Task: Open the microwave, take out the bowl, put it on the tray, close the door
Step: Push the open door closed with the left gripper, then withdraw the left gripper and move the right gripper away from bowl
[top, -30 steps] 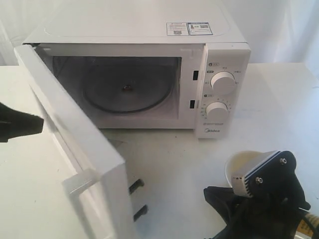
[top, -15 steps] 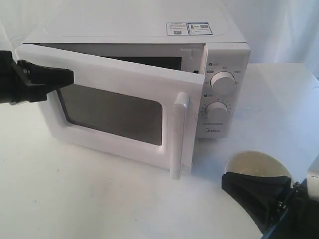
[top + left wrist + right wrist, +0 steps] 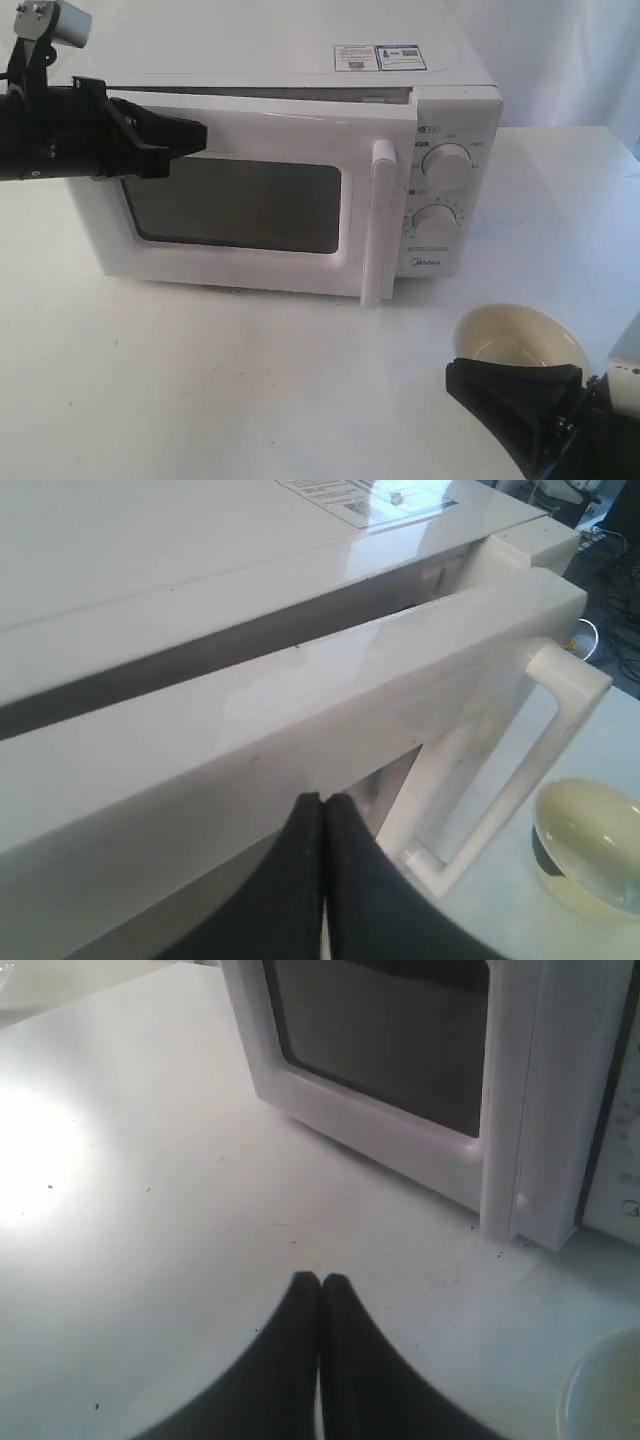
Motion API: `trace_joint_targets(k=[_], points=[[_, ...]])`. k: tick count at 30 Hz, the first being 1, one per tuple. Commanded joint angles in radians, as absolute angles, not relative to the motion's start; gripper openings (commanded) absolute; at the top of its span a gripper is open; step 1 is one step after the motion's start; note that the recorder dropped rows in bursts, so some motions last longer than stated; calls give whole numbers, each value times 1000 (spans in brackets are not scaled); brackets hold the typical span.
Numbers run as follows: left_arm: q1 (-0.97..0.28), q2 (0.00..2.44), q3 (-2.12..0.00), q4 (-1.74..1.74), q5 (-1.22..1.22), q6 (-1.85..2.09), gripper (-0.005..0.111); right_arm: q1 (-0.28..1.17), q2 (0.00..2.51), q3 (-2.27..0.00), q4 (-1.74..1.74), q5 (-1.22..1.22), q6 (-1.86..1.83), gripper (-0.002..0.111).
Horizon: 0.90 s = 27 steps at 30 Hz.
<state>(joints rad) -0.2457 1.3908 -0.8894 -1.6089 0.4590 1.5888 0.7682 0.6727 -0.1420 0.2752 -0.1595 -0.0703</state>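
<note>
– Door [image 3: 250, 130] shut yet?
– Nearly: a thin gap shows along the top of the microwave [image 3: 280, 50]. The left gripper [image 3: 322, 802], fingers pinched together and empty, seems to lean on the door's face to push it home
– Bowl [image 3: 515, 335]?
– Out, on the table [image 3: 250, 400] just beside the right gripper [image 3: 320, 1282], which is closed on nothing; I see no tray
</note>
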Motion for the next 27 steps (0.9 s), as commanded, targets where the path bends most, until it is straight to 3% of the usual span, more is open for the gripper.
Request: trace_joint_targets(k=[1,14,19,27], points=[[-257,1392,-899,-1613,465,1590,0,772,668,-116,268,-166,-85,0],[-257,1284,-899,-1321,574,1232,0,780,668,-119,227,-233,-71,0],[-257,1198,-889,-1196,684,1162,0,878,668,-136,28,-281,154,0],[-257,1064,-803,-1127,644,981,0,1053,803,-241,-228,-409,429,0]])
